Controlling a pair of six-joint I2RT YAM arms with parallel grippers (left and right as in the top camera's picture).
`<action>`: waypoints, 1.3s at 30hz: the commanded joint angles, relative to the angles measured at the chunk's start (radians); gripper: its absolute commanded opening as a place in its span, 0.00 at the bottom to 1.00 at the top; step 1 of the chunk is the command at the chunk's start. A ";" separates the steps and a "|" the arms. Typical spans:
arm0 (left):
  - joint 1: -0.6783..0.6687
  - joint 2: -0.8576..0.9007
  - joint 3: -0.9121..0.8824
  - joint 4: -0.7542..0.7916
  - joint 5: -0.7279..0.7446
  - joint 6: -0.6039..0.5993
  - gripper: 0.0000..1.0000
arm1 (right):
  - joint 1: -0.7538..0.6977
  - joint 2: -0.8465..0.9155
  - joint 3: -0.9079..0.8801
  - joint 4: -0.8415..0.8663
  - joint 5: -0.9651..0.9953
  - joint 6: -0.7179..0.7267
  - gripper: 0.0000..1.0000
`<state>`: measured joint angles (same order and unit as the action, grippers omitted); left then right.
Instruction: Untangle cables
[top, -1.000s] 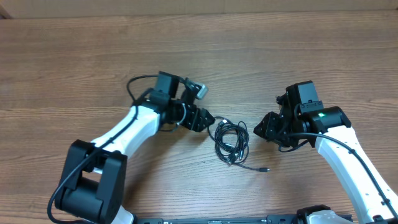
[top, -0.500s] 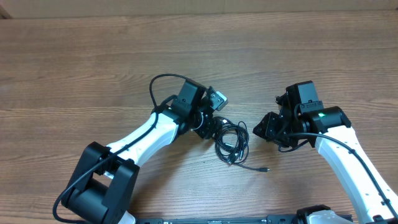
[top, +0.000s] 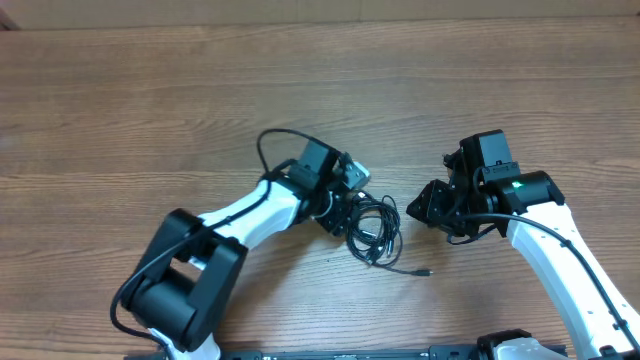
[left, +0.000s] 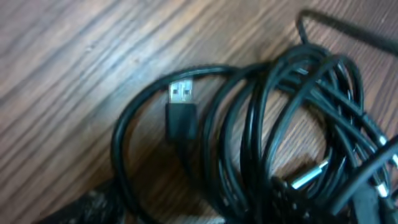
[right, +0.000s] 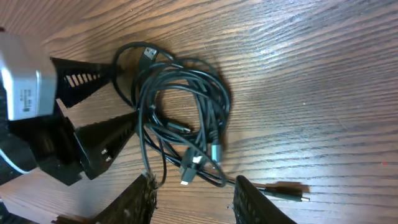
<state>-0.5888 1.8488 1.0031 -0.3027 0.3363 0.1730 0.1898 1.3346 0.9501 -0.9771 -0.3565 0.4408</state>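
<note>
At surface (top: 150, 100) centre: cables (top: 372, 228) in one coiled bundle, between both arms. Left end effector (right: 127, 93) open, tips at bundle's left loops; judged lined up to pinch strand. Right end effector (top: 412, 211) open, empty, just beside bundle; waiting idle, well above the table.

two robot arms with glossy white links and matte black joint housings – left arm (top: 250, 208), right arm (top: 565, 255). a black cable (top: 272, 140) arcs off the left arm's wrist, next to a silver-grey camera block (top: 354, 172). a small green light (top: 517, 184) glows on the right arm. left gripper (right: 134, 93) – black wedge-shaped fingers (right: 87, 79) with slotted ribs. right gripper (right: 194, 182): black, rough-textured fingers (right: 138, 202).
</note>
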 joint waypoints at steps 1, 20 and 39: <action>-0.036 0.055 -0.013 -0.011 -0.019 0.014 0.54 | 0.001 -0.001 0.011 0.006 -0.004 0.001 0.39; 0.143 -0.323 0.163 -0.121 0.161 -0.069 0.11 | 0.001 -0.001 0.011 0.084 -0.148 -0.115 0.38; 0.144 -0.370 0.163 -0.242 0.013 -0.068 0.59 | 0.001 -0.005 0.080 0.104 -0.217 -0.233 0.39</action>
<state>-0.4450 1.4425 1.1603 -0.5495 0.4320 0.1051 0.1898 1.3346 1.0054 -0.8646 -0.5800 0.2272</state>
